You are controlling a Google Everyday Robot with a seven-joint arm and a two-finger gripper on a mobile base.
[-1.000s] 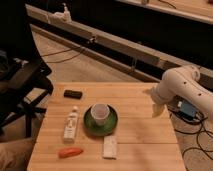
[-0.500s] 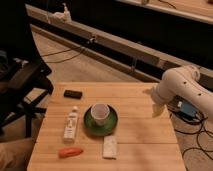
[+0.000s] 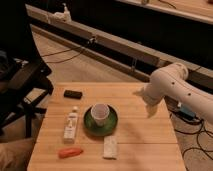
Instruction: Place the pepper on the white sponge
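Now – arm [image 3: 172, 82] bent, gripper [image 3: 151, 109] over table [image 3: 131, 146] edge

One high view, angled down at the wooden table [image 3: 145, 135], mid-distance, tool [image 3: 151, 110] over right edge

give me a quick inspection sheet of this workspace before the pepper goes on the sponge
surface: wooden table, plank top
job's things: pepper lies near the front left edge; white sponge lies flat to its right, apart from it, nothing on it
clutter: white bottle lying left of centre; white cup standing in a green plate at centre; small black object at back left
hand: hand hangs over the table's right side, open, holding nothing, well away from the pepper
cables: cables on the floor right of the table; another cable on the floor behind
surroundings: dark chair at left; long ledge across the back
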